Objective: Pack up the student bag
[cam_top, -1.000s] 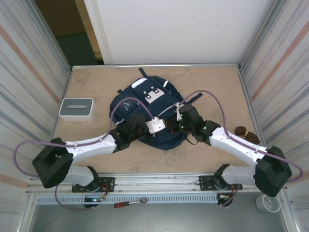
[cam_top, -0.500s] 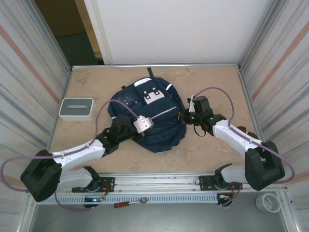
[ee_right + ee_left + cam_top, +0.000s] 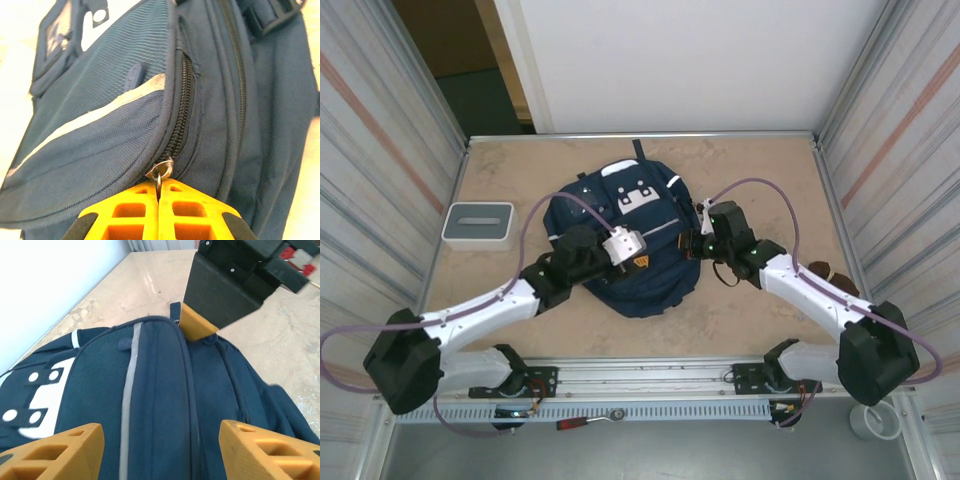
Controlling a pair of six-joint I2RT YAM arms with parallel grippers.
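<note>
- I see the bag (image 3: 660,282) lying flat mid-table (image 3: 760,170), white patch up and toward the far edge, with both arms reaching over it.
- Left gripper (image 3: 160,432): its jaws stand wide apart. The two orange fingers (image 3: 60,452) straddle the front panel and its grey stripe, and nothing sits between them except the bag's surface below. I cannot tell whether the fingertips touch the fabric.
- From above, the left gripper sits over the middle of the bag.
- Right gripper (image 3: 159,200): its jaws are pressed together and clamped on the metal zip pull (image 3: 159,172), at the near end of a closed zip running up the bag's side.
- From above, the right gripper sits at the bag's right edge.
- A grey-white box (image 3: 478,225) stands well apart from the bag, near the left wall.
</note>
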